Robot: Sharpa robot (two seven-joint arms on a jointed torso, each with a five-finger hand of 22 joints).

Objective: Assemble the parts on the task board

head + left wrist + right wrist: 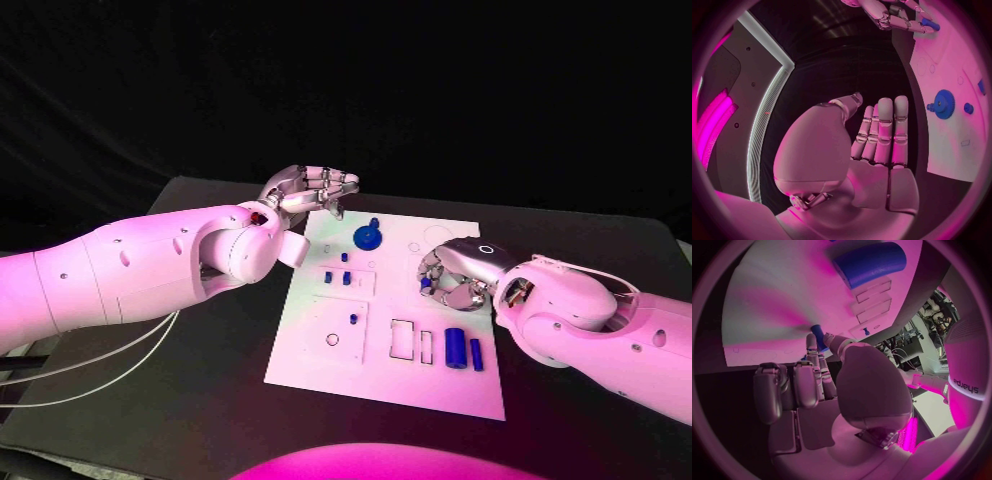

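Blue part — pinched by right hand fingers — left hand empty, fingers straight together.

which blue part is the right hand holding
The small blue peg, pinched in the right hand; the gear and cylinders lie untouched on the board.

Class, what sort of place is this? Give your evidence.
Probably a robotics test bench: a black table, a white task board with small blue parts, and a black backdrop.

Matt white task board, matt black table, glossy metallic robot hand, smooth blue plastic gear
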